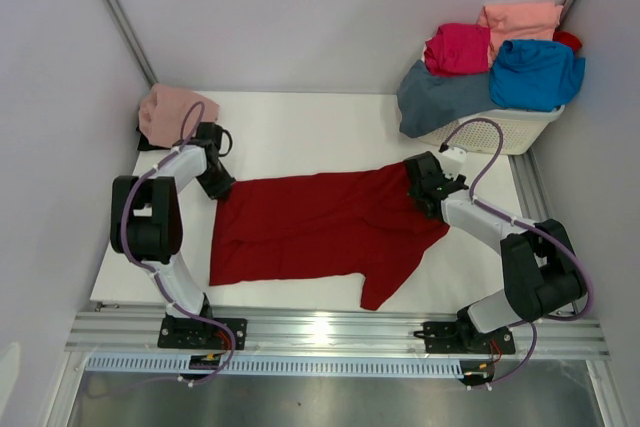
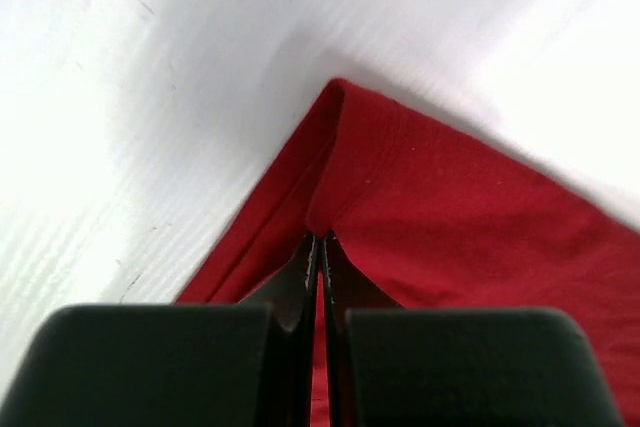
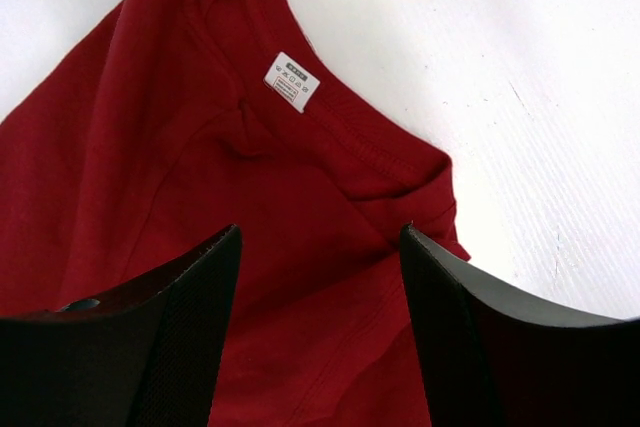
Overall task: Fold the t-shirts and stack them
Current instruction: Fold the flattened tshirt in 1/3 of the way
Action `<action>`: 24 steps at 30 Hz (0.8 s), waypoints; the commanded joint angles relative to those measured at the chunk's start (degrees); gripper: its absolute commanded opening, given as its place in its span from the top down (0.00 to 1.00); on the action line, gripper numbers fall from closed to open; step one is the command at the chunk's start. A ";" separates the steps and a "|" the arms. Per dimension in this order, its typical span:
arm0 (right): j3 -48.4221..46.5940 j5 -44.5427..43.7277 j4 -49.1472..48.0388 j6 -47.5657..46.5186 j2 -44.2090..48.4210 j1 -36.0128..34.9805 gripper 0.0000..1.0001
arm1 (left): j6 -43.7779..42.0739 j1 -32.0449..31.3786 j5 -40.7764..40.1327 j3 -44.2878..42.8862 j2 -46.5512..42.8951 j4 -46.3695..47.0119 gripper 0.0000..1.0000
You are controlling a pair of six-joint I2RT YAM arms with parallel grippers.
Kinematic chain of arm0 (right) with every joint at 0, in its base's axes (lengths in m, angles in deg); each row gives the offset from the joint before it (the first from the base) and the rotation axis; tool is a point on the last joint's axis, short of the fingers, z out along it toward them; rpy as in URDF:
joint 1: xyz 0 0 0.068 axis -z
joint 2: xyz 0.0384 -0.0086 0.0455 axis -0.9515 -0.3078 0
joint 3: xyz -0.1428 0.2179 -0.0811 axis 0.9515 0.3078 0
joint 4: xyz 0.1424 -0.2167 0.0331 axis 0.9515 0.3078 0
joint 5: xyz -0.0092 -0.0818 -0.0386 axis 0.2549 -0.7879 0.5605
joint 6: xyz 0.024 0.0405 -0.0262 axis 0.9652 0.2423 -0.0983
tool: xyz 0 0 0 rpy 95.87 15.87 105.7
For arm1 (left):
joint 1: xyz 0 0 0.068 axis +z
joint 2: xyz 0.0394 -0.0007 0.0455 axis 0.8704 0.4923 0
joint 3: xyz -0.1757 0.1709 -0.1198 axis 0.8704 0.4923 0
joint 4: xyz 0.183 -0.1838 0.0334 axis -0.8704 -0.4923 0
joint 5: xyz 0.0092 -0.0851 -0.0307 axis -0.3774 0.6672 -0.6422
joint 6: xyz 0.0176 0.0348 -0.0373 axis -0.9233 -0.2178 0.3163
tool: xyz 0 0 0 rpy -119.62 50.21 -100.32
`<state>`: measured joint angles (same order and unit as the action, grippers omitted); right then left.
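Pink shirt (image 1: 165,112) far left on table (image 1: 300,137). Left gripper (image 2: 320,239) pinched tight on red shirt (image 1: 320,222) corner. Red shirt spread mid-table. Right gripper (image 3: 320,232) spread wide over collar (image 3: 370,147), label (image 3: 291,81) showing. Basket (image 1: 500,132) far right holds heaped shirts (image 1: 460,47).

Plain dark red cloth t-shirt (image 1: 320,222) at centre, with a white neck label (image 3: 291,81). Dusty pink cloth t-shirt (image 1: 170,112) at 10 o'clock. White lattice plastic basket (image 1: 510,132) at 2 o'clock holds: slate grey-blue t-shirt (image 1: 440,97), magenta t-shirt (image 1: 458,47), bright blue t-shirt (image 1: 535,72), salmon t-shirt (image 1: 520,17). White tabletop (image 1: 300,127).
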<state>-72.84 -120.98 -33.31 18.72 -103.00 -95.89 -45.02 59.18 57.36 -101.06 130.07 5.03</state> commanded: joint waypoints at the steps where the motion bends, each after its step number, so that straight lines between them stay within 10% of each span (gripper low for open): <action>1: 0.04 -2.89 -0.30 1.26 0.55 -0.62 0.32 | -1.55 1.15 -4.55 -4.15 -2.80 -1.84 0.99; 14: -0.22 -4.12 -0.38 0.65 0.20 -0.80 0.32 | -0.40 3.43 -9.04 -5.38 0.71 -3.16 0.94; 21: -1.02 -4.21 -0.74 0.21 -1.56 -0.80 0.32 | -0.58 3.78 -7.64 -6.08 2.12 -3.51 0.41; 24: -1.37 -4.12 -1.00 0.12 -2.70 -0.62 0.32 | -0.14 3.78 -7.02 -5.65 0.98 -3.51 0.33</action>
<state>-72.84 -122.62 -33.31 18.59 -104.48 -96.28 -45.77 62.29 50.75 -104.85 131.93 1.93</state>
